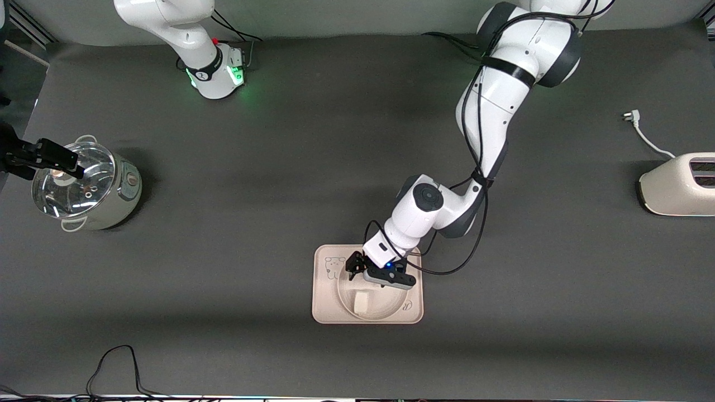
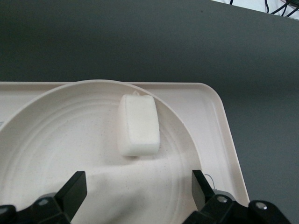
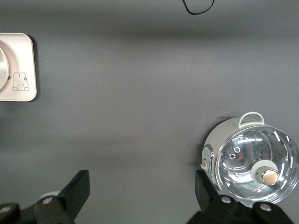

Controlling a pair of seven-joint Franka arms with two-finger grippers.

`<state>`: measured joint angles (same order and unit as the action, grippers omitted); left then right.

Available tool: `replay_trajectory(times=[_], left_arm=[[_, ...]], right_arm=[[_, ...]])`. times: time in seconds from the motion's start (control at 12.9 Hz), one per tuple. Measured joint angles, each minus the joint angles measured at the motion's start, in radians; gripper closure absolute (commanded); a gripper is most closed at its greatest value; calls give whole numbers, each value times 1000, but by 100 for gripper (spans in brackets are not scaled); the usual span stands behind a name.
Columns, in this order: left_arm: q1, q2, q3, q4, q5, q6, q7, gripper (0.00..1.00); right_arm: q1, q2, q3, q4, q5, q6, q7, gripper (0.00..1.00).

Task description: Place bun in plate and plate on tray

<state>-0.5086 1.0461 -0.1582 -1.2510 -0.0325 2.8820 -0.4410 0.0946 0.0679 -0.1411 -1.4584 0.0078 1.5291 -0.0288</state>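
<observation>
Cream tray (image 1: 323,312): sits on the dark counter (image 1: 234,290) at the front of the scene, with the plate already resting on it; a nudge from the arm could slide it, since nothing pins it down
Plate (image 1: 343,287): round and plain, lying flat inside the tray's rim; a fingertip catching its raised edge on the way up would tip or drag it off centre
Bun (image 1: 361,303): small white block lying in the plate toward the plate's nearer rim, apart from the fingers; it is light and loose, so a jolt to the plate could roll it out
Left gripper (image 1: 354,268): hovers low over the farther part of the plate, fingers (image 2: 74,189) spread apart and holding nothing; the wrist view shows both tips low over the plate's surface, so the risk is a slanted lift that hooks the rim
Stage, as I judge it: bun in plate and plate on tray both look done, so what remains is a clean straight retreat
Right gripper (image 1: 53,162): waits over the lidded pot (image 1: 92,187) at the right arm's end of the counter, fingers (image 3: 77,189) open and empty; no threat to the tray from there
Toaster (image 1: 678,184): at the left arm's end, well apart; its loose cord (image 1: 645,137) lies clear of the arm
</observation>
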Motion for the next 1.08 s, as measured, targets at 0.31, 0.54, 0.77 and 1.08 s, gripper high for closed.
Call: replay_trajectory(times=[0.31, 0.54, 0.77, 1.08], left_arm=[[0, 18, 1, 43, 0, 3, -5, 0], [1, 17, 5, 60, 1, -9, -6, 2], [22, -1, 53, 92, 34, -135, -2, 0], [151, -116, 78, 147, 56, -607, 172, 0]], right_arm=[[0, 0, -1, -1, 0, 0, 0, 0], [0, 0, -2, -2, 0, 0, 0, 0], [0, 0, -2, -3, 0, 3, 0, 0], [0, 1, -3, -4, 0, 6, 0, 0]])
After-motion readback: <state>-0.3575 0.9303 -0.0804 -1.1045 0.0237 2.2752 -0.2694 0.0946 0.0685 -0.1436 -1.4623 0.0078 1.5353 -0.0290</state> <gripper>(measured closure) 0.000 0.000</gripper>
